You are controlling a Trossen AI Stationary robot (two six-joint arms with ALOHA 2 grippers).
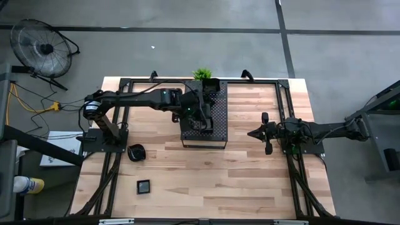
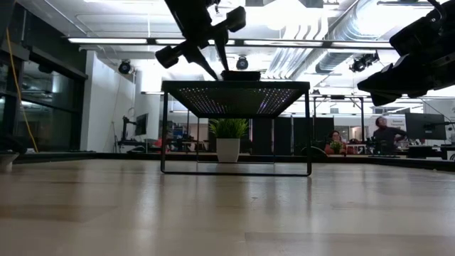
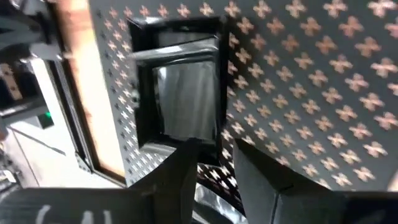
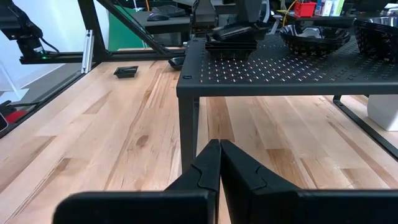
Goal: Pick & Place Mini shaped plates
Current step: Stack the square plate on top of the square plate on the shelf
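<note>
A raised black perforated tray (image 1: 203, 134) stands mid-table. On its top sits a square glossy black mini plate (image 3: 183, 93), on top of a low stack of plates (image 4: 233, 45). My left gripper (image 3: 214, 155) reaches over the tray, slanting down, and is part open around this plate's rim. Two more mini plates lie on the wood near the table's left side: a rounded one (image 1: 135, 152) and a square one (image 1: 144, 185). My right gripper (image 4: 219, 149) waits shut and holding nothing at the table's right side (image 1: 255, 133), level with the tray's legs. My left gripper has the square plate's rim (image 3: 211, 147) near one corner between its two fingers (image 3: 183, 168), coming from above at a slant. The fingers themselves hide the exact place. The plate lies about level on the stack on the tray top (image 2: 240, 74).
Wavy-rimmed black dishes (image 4: 314, 34) stand farther along the tray top. A small green plant (image 1: 202, 74) in a white pot (image 2: 228, 149) stands behind the tray at the far edge. Black frame rails (image 1: 112, 181) run along both table sides. Bare wood lies in front of the tray.
</note>
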